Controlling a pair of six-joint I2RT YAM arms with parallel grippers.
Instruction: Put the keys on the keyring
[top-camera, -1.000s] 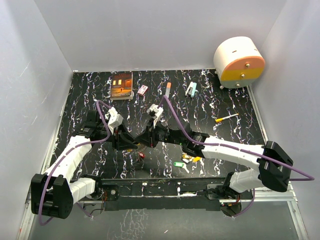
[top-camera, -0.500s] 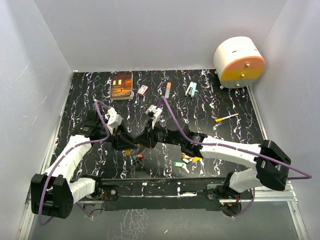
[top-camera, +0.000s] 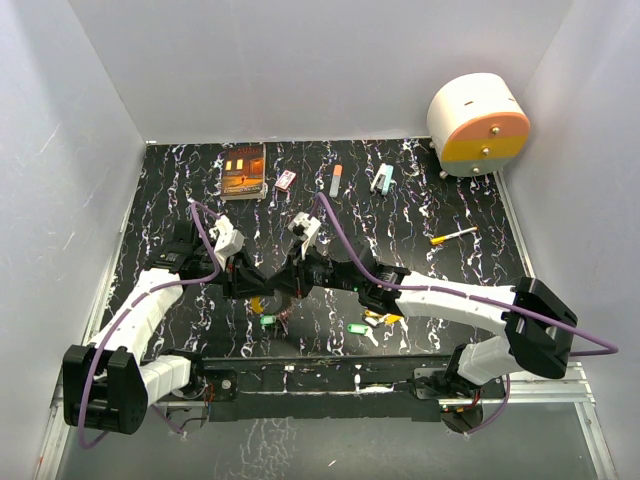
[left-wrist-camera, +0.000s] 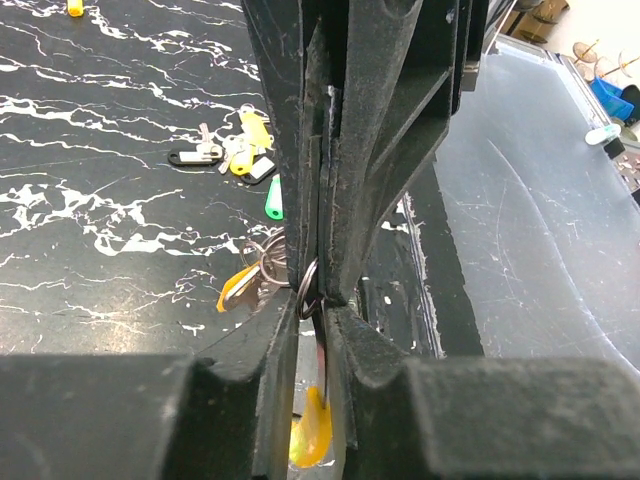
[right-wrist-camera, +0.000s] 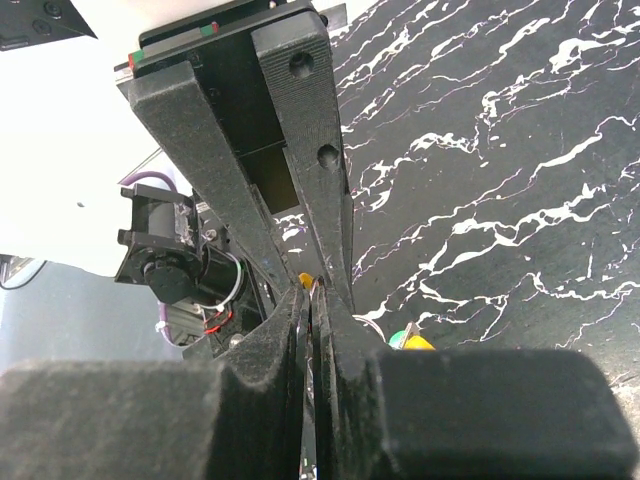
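While the keyring (left-wrist-camera: 306, 290) is pinched at the tips of the left gripper (left-wrist-camera: 320, 306) and the right gripper (right-wrist-camera: 312, 292), the right one shut tight on it near the front of the table (top-camera: 450, 200), it must be kept still so a key can be slid on slowly. Other keys (top-camera: 376, 319) are left lying nearby. A green key (top-camera: 267, 320) is seen under the grippers.

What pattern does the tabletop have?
The tabletop is black with white marble-like veining, clearest in the top external view.
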